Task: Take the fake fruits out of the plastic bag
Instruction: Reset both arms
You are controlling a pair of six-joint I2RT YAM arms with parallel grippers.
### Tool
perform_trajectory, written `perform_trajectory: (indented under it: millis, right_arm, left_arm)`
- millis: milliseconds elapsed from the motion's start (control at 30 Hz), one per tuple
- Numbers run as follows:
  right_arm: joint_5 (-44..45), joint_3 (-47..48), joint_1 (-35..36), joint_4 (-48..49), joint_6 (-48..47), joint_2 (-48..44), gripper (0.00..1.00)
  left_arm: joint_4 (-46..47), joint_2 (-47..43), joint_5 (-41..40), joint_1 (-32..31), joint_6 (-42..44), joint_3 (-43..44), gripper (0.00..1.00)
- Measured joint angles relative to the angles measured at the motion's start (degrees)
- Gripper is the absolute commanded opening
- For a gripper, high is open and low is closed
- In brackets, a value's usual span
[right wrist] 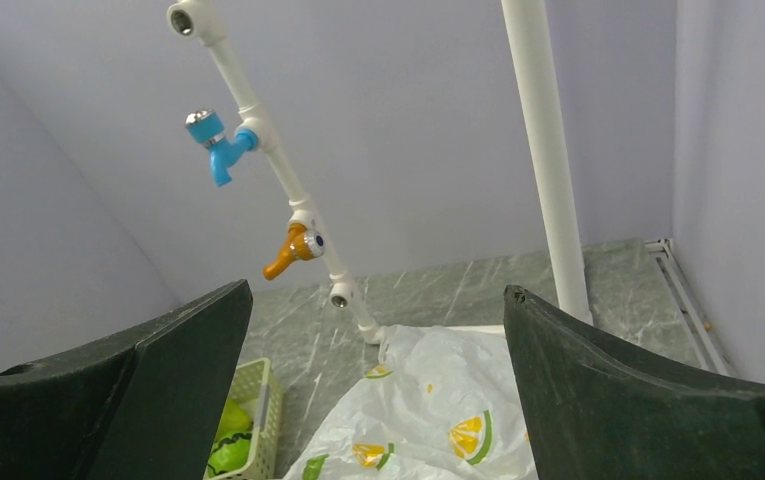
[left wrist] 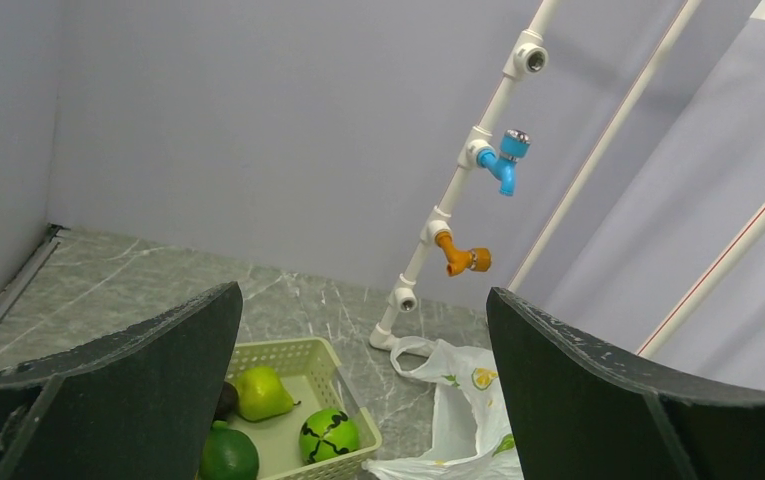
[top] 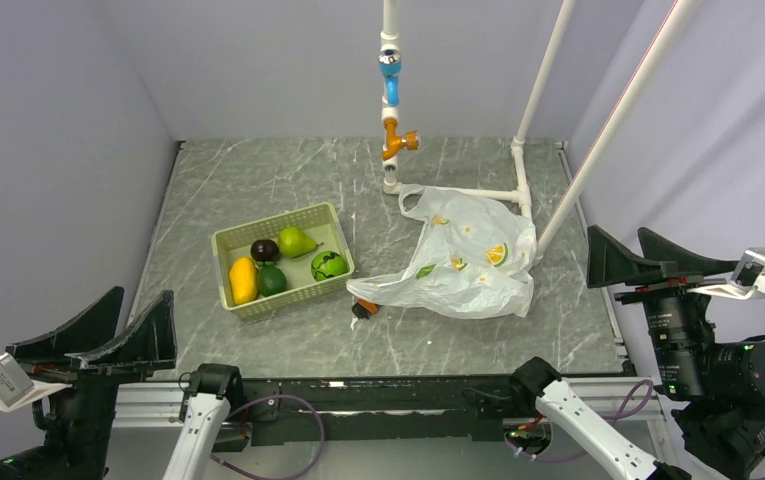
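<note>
The left gripper point(top: 146, 293) sits spread wide with nothing between its black fingers, raised at the near left corner of the table point(top: 258, 180). The right gripper point(top: 616, 232) is equally wide and bare, off the table's right edge. Both are well apart from everything on the table.

The table is a grey-green slab with pale marble veining. At its far side stands a white pipe frame point(top: 522, 150) carrying a blue tap point(top: 390, 75) above an orange tap point(top: 398, 140).

The bag point(top: 468, 265) lies limp right of centre, against the foot of the pipes. It is thin crinkled translucent film printed with citrus slices and leaves. Its long axis runs left to right, and its loop handles point left.

Just left of it, touching it, is a pale green basket point(top: 220, 245) with lattice walls, its long side angled across the table.

All five fruits lie in the basket, none in the bag:
- a smooth yellow mango point(top: 243, 280), lengthwise near to far
- a green pear point(top: 296, 241), narrow end toward the bag
- a dark-striped green ball point(top: 329, 265)
- a small green fruit point(top: 272, 281), touching the mango
- a dark round fruit point(top: 264, 249)

What looks like a small orange-and-black brush point(top: 363, 308) lies at the bag's near left corner.
</note>
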Motion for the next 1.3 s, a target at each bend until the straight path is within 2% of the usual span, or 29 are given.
perform_trajectory:
  millis: [633, 1300]
  right_arm:
    - [-1.44, -3.06, 0.00, 1.42, 0.57, -0.42, 1.00]
    - [-1.18, -5.20, -0.02, 2.38, -0.04, -0.74, 1.00]
  left_arm:
    - [0.02, 0.44, -0.20, 0.00, 4.81, -0.35, 0.99]
    - [0.44, 1.49, 0.02, 0.00, 4.79, -3.85, 0.99]
